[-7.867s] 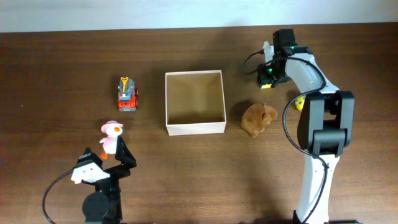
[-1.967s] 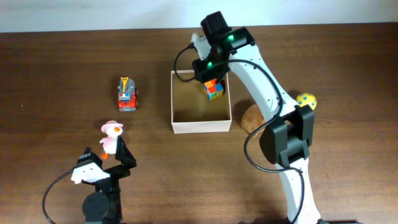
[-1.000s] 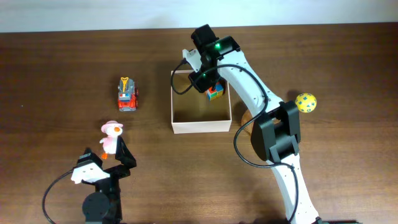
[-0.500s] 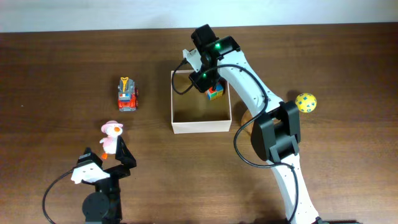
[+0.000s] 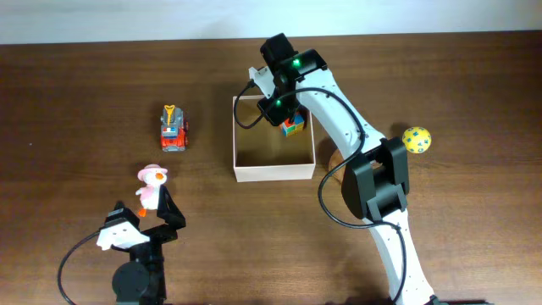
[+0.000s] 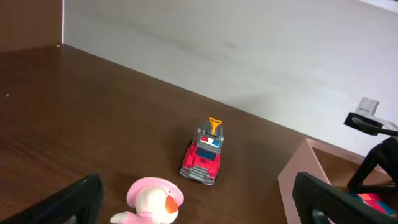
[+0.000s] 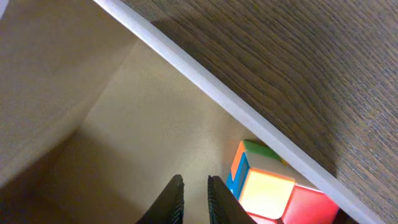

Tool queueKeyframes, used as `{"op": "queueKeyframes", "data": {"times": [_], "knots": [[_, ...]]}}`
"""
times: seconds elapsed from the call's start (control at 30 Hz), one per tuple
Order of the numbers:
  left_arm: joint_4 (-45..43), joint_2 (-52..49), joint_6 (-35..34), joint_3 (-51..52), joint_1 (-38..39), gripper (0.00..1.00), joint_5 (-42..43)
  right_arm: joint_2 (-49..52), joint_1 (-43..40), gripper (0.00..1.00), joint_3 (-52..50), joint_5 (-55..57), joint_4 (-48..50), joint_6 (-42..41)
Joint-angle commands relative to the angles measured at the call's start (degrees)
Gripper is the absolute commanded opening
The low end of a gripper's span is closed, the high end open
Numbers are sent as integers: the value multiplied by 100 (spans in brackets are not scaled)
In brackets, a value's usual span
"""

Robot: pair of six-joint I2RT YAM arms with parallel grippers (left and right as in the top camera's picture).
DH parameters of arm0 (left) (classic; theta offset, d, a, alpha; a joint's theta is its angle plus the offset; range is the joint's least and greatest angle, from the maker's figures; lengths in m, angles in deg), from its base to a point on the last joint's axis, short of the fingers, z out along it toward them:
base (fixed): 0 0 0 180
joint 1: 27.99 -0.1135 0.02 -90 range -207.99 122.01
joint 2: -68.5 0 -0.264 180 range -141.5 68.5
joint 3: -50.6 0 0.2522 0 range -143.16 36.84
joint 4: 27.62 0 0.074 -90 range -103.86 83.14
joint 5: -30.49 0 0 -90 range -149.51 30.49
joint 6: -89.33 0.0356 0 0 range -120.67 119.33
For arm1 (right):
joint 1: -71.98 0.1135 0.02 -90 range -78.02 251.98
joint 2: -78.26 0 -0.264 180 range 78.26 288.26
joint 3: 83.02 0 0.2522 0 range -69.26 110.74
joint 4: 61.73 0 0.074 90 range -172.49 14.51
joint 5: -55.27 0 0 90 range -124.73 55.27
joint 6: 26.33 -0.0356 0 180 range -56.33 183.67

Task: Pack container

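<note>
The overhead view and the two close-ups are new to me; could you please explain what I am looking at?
These are two robot arms at a brown table. The overhead view looks straight down. Each of the other two pictures comes from a camera on one arm's wrist, looking past its own fingers. The right pincer is shut, holds nothing, and hangs over the container, a shallow open box. A colourful cube lies in a corner of the box, beside the pincer. The left pincer is open and empty, close to a toy duck in a pink hat. A red toy truck, a yellow ball and a brown plush, mostly hidden by the right arm, lie on the table.
</note>
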Motion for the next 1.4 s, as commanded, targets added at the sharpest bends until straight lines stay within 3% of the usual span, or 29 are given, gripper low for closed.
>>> {"op": "queueKeyframes", "data": {"times": [0.0,0.8,1.13,1.37], "knots": [[-13,26,92,44,-9,99,59,136,4,17,94,72,0,20],[-13,28,92,44,-9,99,59,227,4,17,-101,190,129,20],[-13,28,92,44,-9,99,59,225,4,17,-101,1091,79,17],[-13,28,92,44,-9,99,59,219,4,18,-90,1058,81,15]]}}
